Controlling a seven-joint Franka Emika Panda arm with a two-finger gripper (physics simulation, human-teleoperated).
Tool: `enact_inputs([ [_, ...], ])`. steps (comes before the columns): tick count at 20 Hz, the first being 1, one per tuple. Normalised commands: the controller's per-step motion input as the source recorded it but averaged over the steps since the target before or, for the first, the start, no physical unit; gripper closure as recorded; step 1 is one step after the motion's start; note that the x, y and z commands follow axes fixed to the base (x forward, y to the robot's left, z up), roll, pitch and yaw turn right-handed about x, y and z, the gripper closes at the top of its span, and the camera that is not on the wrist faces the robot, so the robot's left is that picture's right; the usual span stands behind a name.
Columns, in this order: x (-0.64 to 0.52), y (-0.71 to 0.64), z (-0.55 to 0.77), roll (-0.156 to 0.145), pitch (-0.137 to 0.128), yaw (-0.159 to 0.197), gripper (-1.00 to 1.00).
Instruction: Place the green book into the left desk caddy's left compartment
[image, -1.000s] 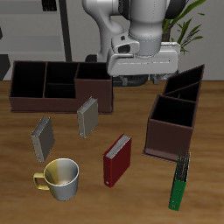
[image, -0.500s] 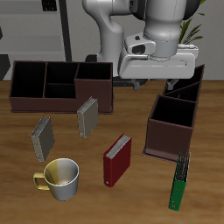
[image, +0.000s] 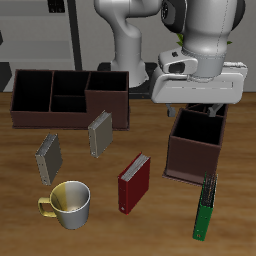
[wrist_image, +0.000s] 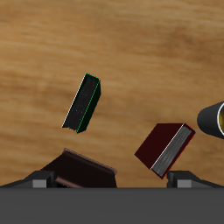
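Observation:
The green book (image: 206, 208) lies on the table near the front edge, just in front of the right desk caddy (image: 193, 152). That caddy is dark maroon and seen end-on, and a full-width black end section (image: 198, 128) shows at its near end. My gripper (image: 196, 110) hangs open and empty above the caddy's middle and hides its far part. In the wrist view the green book (wrist_image: 81, 103) lies apart from the gripper (wrist_image: 107, 182), whose fingers stand wide apart, and the caddy's rim (wrist_image: 83, 171) shows between them.
A red book (image: 134, 182) stands beside the right caddy and also shows in the wrist view (wrist_image: 164, 147). Two grey books (image: 99, 133) (image: 49, 157) and a yellow mug (image: 68, 203) stand mid-table. A second caddy (image: 65, 97), seen broadside, sits at the back.
The gripper has swung sideways from near the broadside caddy to above the end-on caddy, and a little lower. Nothing on the table has moved.

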Motion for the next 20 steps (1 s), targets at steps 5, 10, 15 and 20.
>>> enact_inputs([
  [5, 0.36, 0.15, -0.2, 0.04, 0.005, 0.027, -1.0],
  [10, 0.3, 0.03, -0.29, -0.002, -0.004, -0.006, -1.0],
  [15, 0.16, 0.04, -0.3, -0.019, -0.012, -0.026, -1.0],
  [20, 0.14, 0.11, -0.34, 0.004, 0.012, -0.037, -1.0],
])
